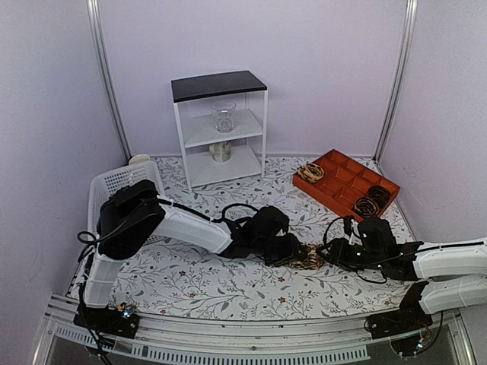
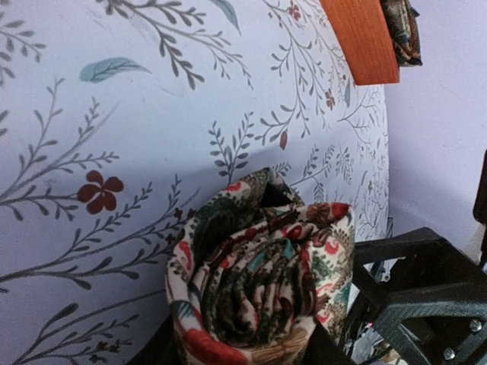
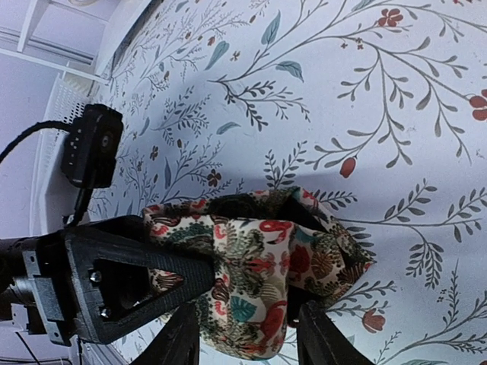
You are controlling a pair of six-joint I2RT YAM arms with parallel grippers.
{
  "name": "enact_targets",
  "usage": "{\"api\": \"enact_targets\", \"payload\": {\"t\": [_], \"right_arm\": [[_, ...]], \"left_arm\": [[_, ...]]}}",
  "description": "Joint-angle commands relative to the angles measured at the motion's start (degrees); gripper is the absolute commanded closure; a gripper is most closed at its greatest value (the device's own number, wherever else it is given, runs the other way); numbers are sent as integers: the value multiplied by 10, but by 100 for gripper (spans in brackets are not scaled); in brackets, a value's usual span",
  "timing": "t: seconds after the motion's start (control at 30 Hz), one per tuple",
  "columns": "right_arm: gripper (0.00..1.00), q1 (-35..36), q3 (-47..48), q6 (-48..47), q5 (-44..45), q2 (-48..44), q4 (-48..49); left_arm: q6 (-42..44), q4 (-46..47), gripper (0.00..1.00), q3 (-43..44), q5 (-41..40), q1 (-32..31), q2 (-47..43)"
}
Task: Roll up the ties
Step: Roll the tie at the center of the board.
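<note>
- The rolled cream necktie with red and green paisley print [image 2: 259,266] stands on the floral-patterned bench [image 1: 228,281], between the two arms.
- The right fingers [image 3: 183,338] straddle it, partly apart. The left fingers [image 3: 114,281] touch its side. Whether either pair really pinches it cannot be told.
- Risk: with no firm hold on either side, the springy coil could unwind or topple.
- The left fingertips are cut off in their own view, and the roll's loose end is hidden.

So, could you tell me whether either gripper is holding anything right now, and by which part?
The left gripper appears to pinch the rolled tie by the roll's sides; the right gripper flanks it too, but its grip cannot be told.
</note>
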Motion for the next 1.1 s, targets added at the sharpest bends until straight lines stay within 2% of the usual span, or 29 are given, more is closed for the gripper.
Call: {"api": "enact_targets", "payload": {"t": [0.0,0.33,0.57,0.73,0.87,1.07], "right_arm": [[56,-2,34,-26,-25,44,-10],[66,-1,66,-11,-119,171,153],[62,-1,91,-1,-152,249,199],[68,-1,116,-5,-165,311,221],[79,-1,106,-10,-156,339,239],[80,-2,94,-20,-159,372,279]], "left_arm": [[47,-60,62,-40,-28,14,-37],[71,-26,59,-171,-53,33,-129],[81,-4,57,-184,-52,39,-137],[93,0,54,-180,-53,42,-137],[89,54,48,-215,-39,50,-148],[41,177,38,-285,10,64,-174]]}}
